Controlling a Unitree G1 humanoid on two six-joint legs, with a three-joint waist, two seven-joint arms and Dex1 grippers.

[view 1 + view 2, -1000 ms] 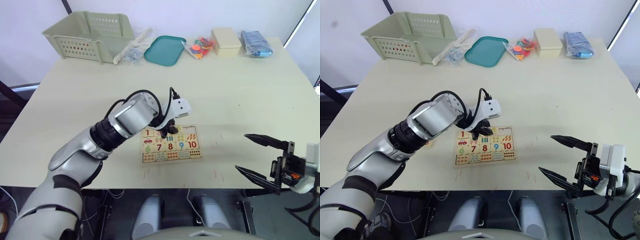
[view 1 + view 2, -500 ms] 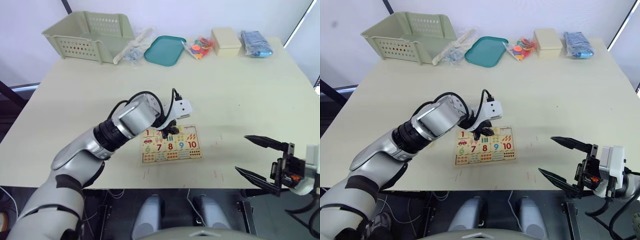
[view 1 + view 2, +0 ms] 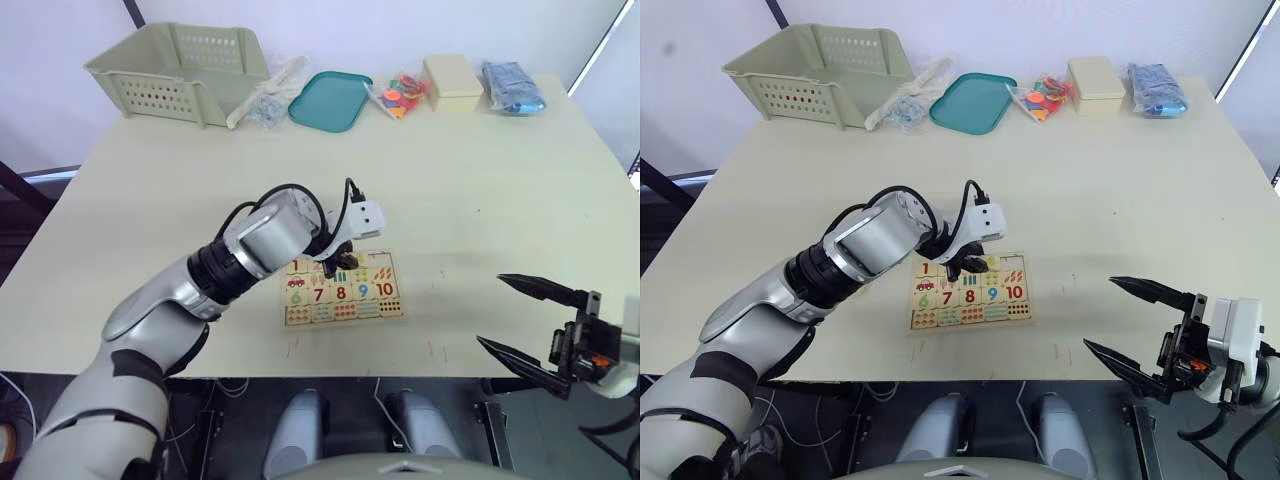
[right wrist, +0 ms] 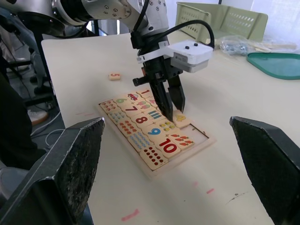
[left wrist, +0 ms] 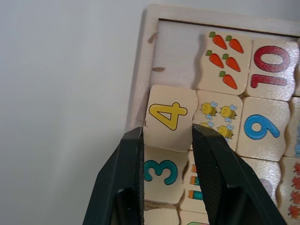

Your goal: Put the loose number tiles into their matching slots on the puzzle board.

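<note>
You have one puzzle board [image 3: 345,290], one loose number tile [image 4: 114,76] lying off it, two grippers, one basket [image 3: 180,68], one teal tray [image 3: 330,100] and one small box [image 3: 452,82].

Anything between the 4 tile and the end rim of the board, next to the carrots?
Only an empty slot: bare wood between the 4 tile, held by the left gripper, and the puzzle board rim, seen in the left wrist view.

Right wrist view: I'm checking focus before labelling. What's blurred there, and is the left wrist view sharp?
Right wrist view: its own fingers loom dark and soft-edged, while the puzzle board stays readable. Left wrist view: the 4 tile prints crisply; finger edges slightly soft.
</note>
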